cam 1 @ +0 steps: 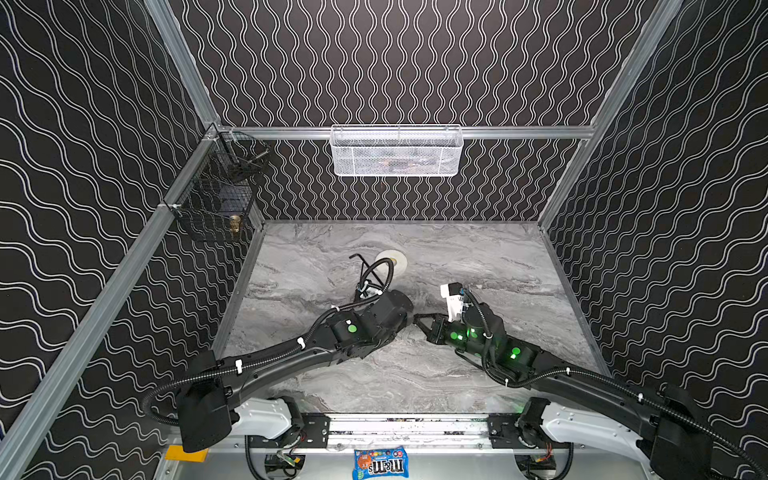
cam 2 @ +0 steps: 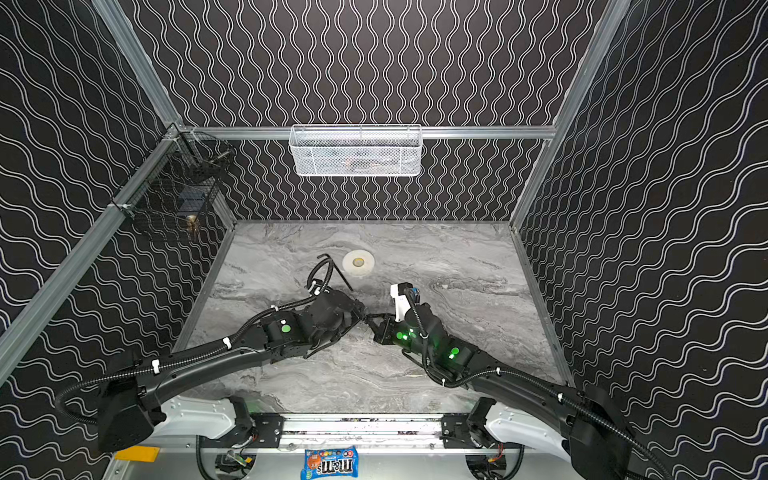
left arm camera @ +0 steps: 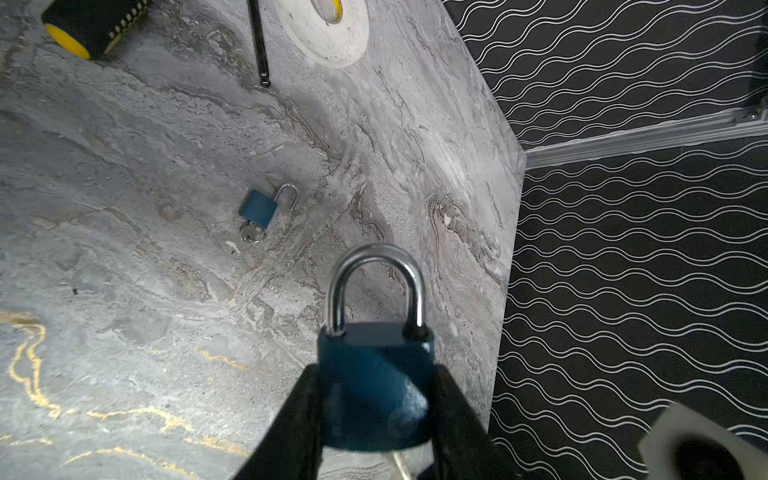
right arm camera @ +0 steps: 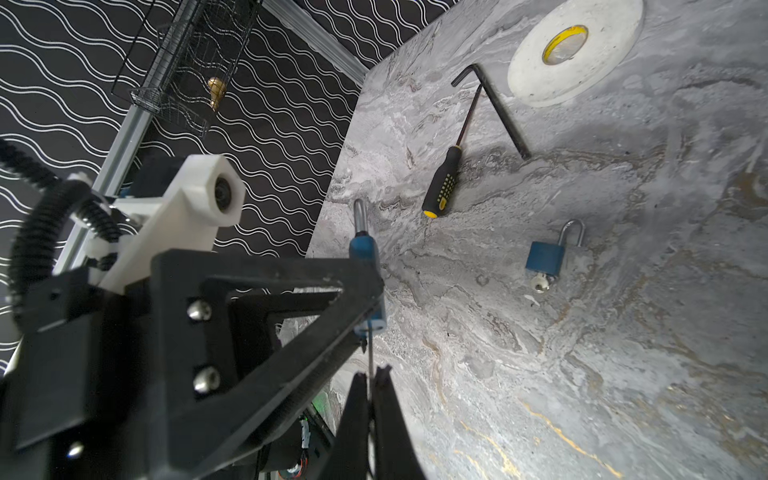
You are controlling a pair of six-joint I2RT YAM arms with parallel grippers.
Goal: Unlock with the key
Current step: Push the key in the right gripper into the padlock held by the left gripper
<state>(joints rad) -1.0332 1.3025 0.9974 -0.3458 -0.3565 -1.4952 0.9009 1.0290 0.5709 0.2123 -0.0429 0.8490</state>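
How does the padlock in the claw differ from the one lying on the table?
The held padlock is clamped above the table by the left gripper; the loose padlock lies flat on it. The held padlock's shackle is shut; the loose padlock's stands open. The right gripper pinches the held padlock's key; the loose padlock's key lies free. Both are blue with silver shackles.

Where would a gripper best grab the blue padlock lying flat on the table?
Probably by the blue body, jaws across its two narrow side edges, coming straight down from above. The spare padlock lies flat on the table, so those parallel edges are exposed. The shackle is thin and rounded, and the key sticks out of the bottom end, so both ends are poorer holds.
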